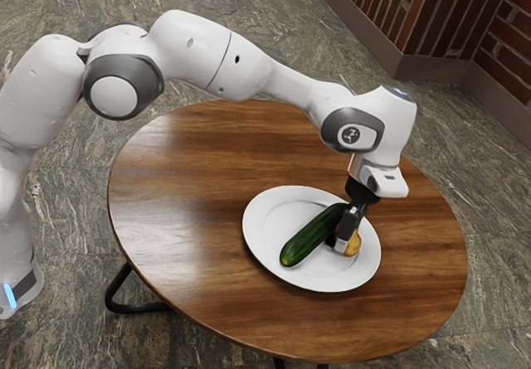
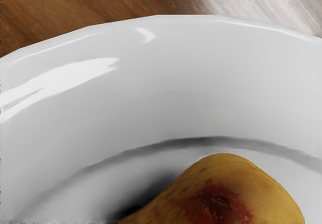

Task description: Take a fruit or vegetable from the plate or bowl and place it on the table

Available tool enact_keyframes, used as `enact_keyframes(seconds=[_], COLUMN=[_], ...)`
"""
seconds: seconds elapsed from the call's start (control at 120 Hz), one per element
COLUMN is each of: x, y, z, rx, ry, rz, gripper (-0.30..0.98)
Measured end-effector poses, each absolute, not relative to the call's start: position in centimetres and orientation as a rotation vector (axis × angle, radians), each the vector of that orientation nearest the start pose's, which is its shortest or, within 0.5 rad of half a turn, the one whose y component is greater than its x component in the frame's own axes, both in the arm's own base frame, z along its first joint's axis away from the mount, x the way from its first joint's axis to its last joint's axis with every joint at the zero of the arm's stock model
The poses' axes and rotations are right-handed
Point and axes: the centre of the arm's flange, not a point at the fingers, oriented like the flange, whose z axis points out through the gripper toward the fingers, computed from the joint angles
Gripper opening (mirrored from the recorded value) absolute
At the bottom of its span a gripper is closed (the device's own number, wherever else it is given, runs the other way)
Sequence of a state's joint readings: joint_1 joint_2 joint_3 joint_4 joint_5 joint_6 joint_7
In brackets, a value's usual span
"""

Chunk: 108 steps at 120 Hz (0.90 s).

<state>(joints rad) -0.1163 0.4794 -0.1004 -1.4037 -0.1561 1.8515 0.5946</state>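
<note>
End effector (image 1: pixel 345 243) over white plate (image 1: pixel 259 235), yellow fruit (image 1: pixel 355 243) at tip

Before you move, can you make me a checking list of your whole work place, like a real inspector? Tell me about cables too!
Surface: round wooden table, shiny in places.
Job's things: white plate on the table; on it a green cucumber and a yellow fruit or vegetable with a red patch.
Clutter: nothing seen.
Gripper: low over the plate, right at the yellow one; whether it has hold of it, I can't tell.
Cables: nothing seen.
Surroundings: grey-green streaky floor, brick wall beyond the table.
</note>
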Motion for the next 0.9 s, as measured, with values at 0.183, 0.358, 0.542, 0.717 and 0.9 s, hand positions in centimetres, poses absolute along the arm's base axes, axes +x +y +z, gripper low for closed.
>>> enact_keyframes(seconds=[0.183,0.358,0.542,0.717,0.9], x=[67.8,67.9,67.6,67.0,65.5], y=[-14.9,-14.0,-13.8,-11.3,-1.9], z=[43.1,44.5,46.4,52.3,56.8], rx=[-3.101,-3.094,-3.084,-3.066,-3.104], ry=[1.223,1.196,1.185,1.114,0.829], rz=[-0.018,-0.05,-0.09,-0.225,-0.212], gripper=[0.64,0.39,0.33,0.34,0.32])
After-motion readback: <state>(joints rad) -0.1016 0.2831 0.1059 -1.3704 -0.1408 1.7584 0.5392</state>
